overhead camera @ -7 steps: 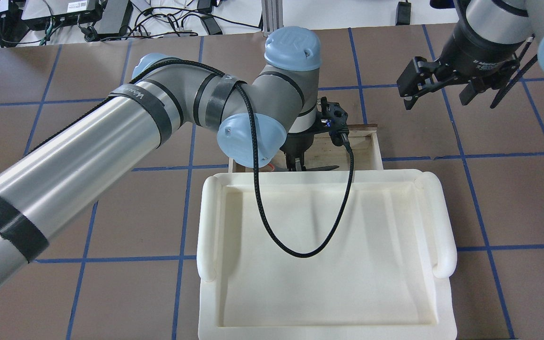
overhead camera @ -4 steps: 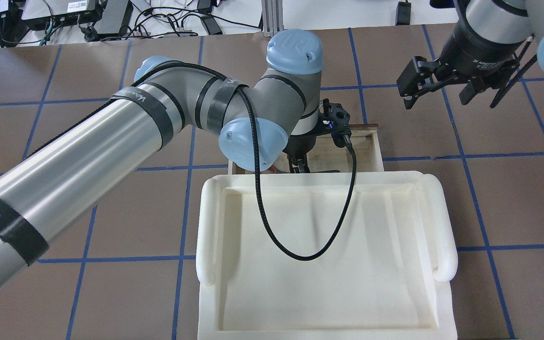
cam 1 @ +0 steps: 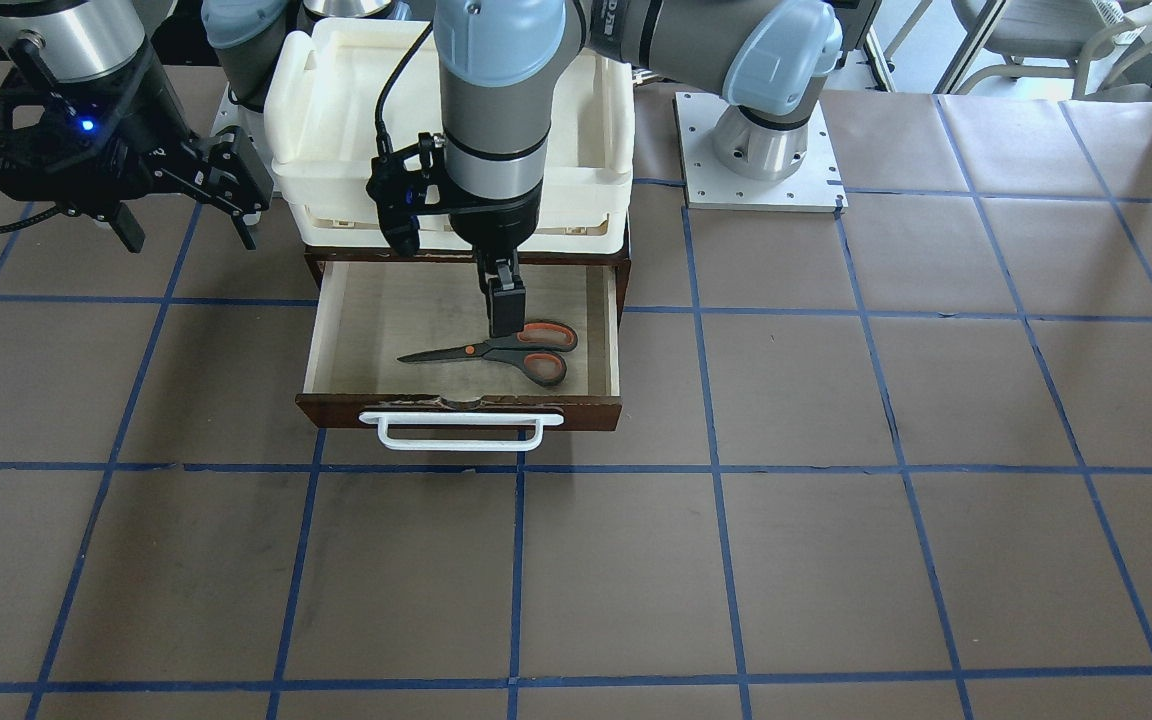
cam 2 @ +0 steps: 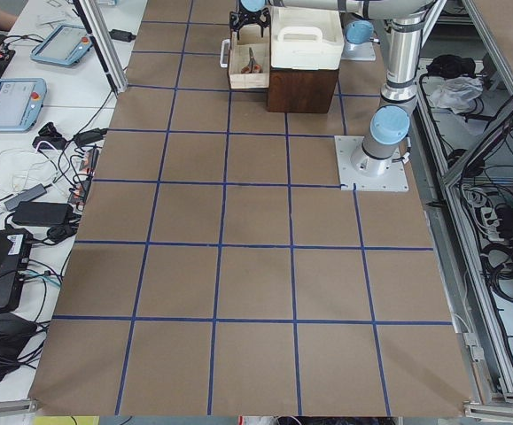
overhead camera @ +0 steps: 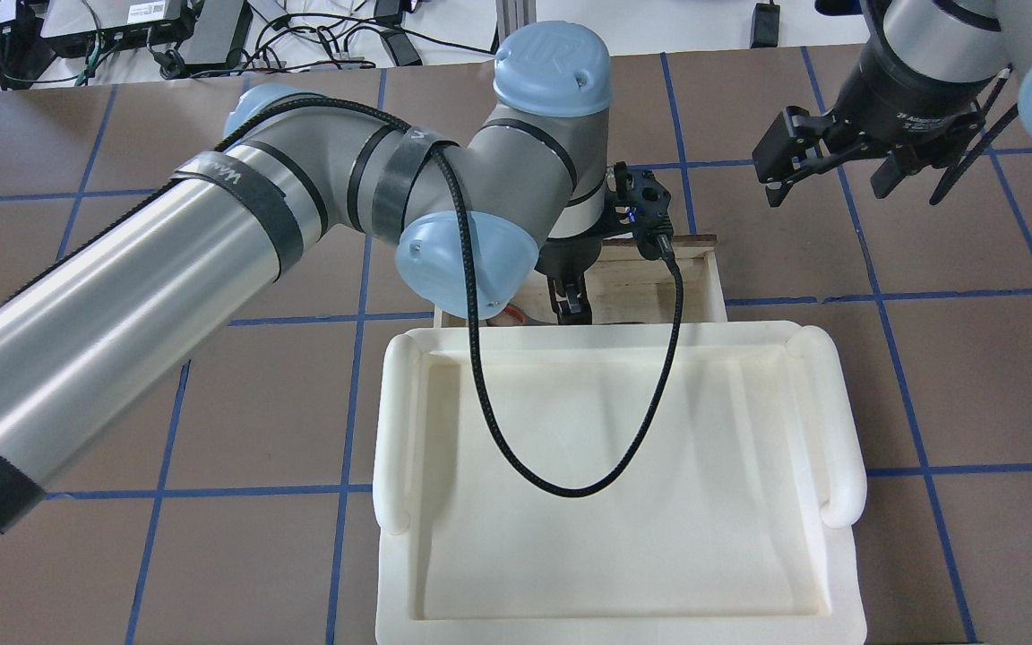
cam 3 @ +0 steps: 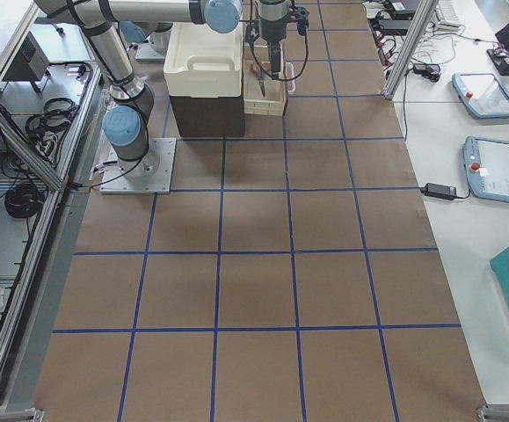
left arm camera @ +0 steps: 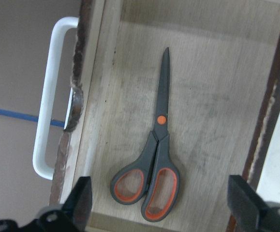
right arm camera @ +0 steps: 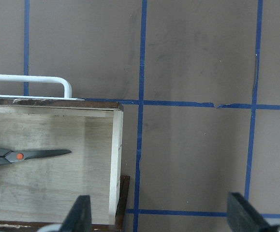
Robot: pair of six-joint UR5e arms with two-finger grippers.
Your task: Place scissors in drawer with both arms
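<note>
A brown-papered counter with a blue tape grid is carrying everything. The grey metal left arm is reaching over a smooth cream plastic tray with rounded rims, which is sitting above the drawer. The drawer, dark wood with a pale plywood floor and a white bar handle, is standing pulled out. The scissors are lying flat and closed inside it, blades pointing toward the robot's right. The left gripper is hanging directly over their handles, fingers spread wide and apparently not touching them. The right gripper is hovering beside the drawer, also spread and empty. From overhead, the arm and tray are hiding most of the drawer.
</note>
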